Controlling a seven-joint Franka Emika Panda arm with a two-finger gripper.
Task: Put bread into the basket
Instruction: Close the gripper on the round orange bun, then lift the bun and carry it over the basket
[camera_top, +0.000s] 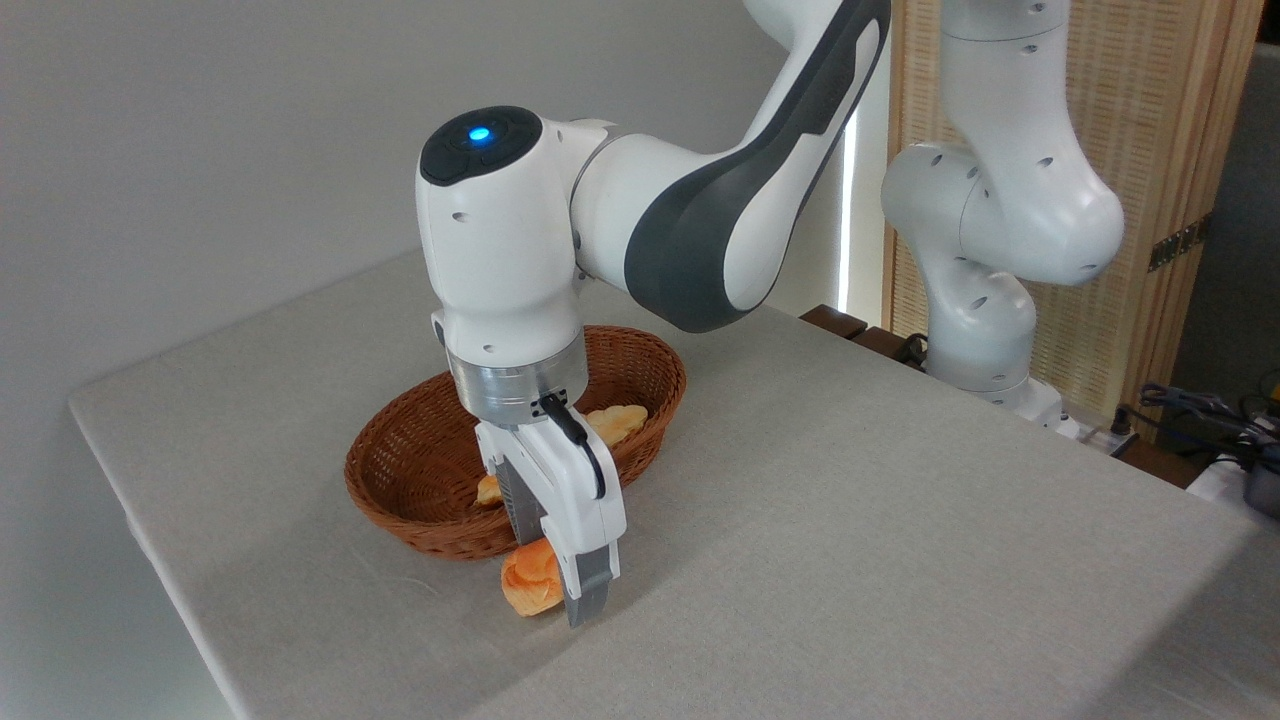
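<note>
The white arm (700, 200) reaches in from the upper right and bends down over the near side of the table (850, 480), its wrist pointing straight down with a blue light lit on top; the gripper (565, 590) hangs at the near rim of the basket (400, 470), low enough that its grey fingertip (588, 598) is at or just above the cloth; the bread (530, 583), a small orange-golden bun, sits outside the basket, just in front of the near rim, on the table surface or barely off it, I cannot tell which; the bun lies tight against the left face of the visible finger, and the other finger is hidden behind the bun and the gripper body, but the fingers are still wide open around the bun, though the far side cannot be seen; the basket is an oval brown wicker one, shallow, standing left of centre on the pale grey cloth; inside it lies a long pale yellow loaf (615, 422), partly hidden by the gripper, one end showing at the right inner wall and another bit showing lower left of the gripper body; behind the table, at the right, stand the arm's base (980, 340) and a slatted wooden screen (1150, 100); some cables (1190, 410) lie at the far right edge.
</note>
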